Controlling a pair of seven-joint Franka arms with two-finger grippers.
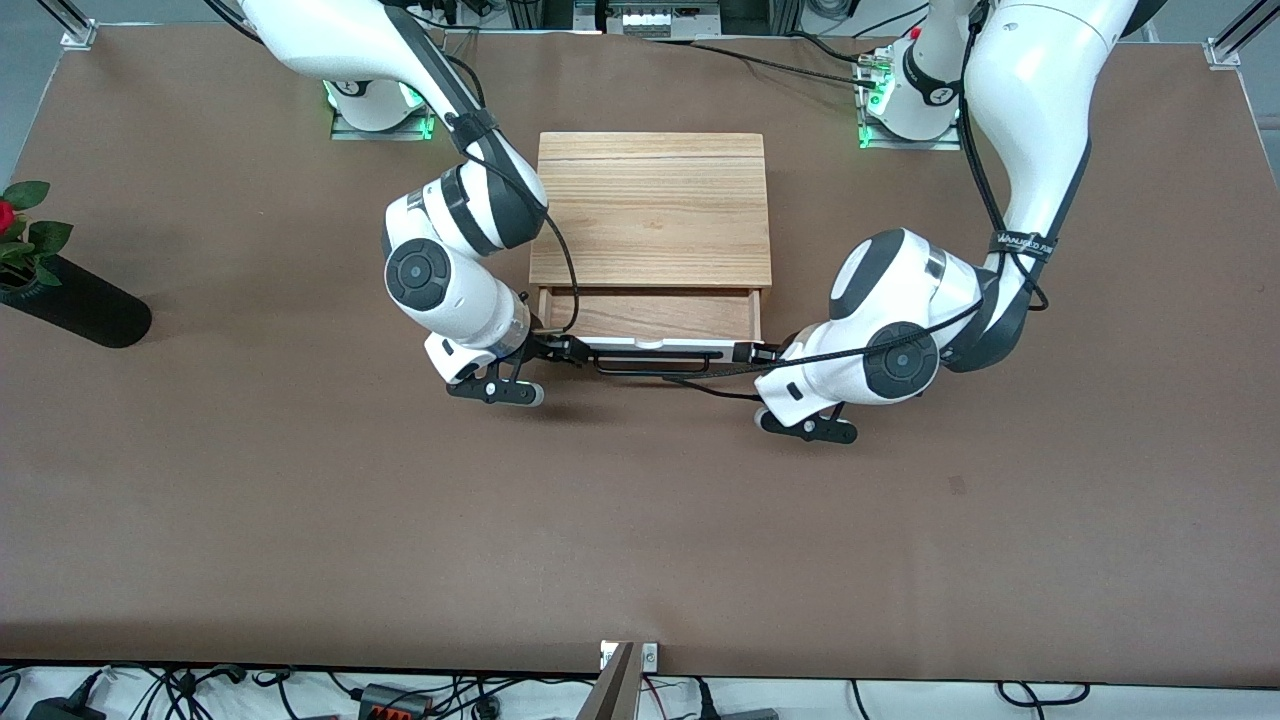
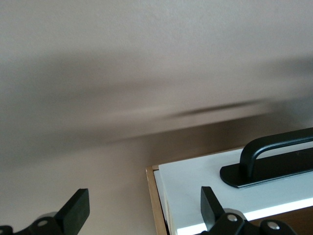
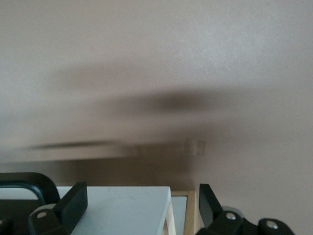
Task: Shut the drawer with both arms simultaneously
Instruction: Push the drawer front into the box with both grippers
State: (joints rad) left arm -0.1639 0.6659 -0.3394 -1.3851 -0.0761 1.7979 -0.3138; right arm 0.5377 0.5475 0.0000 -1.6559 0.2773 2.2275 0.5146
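The light-wood cabinet [image 1: 650, 205] stands mid-table with its drawer [image 1: 650, 314] pulled partly out toward the front camera. The drawer's white front panel [image 1: 655, 343] carries a black bar handle [image 1: 650, 366]. My right gripper [image 1: 562, 349] is open at the panel's end toward the right arm; in the right wrist view [image 3: 141, 204] its fingers [image 3: 73, 205] straddle the panel's corner [image 3: 122, 210]. My left gripper [image 1: 752, 352] is open at the other end; in the left wrist view [image 2: 144, 210] its fingers [image 2: 210, 208] straddle the panel's corner [image 2: 190, 181], beside the handle [image 2: 274, 156].
A black vase with a red rose [image 1: 70, 300] lies at the right arm's end of the brown table [image 1: 640, 520]. A metal bracket [image 1: 625, 680] sits at the table edge nearest the front camera. Cables run along the arms.
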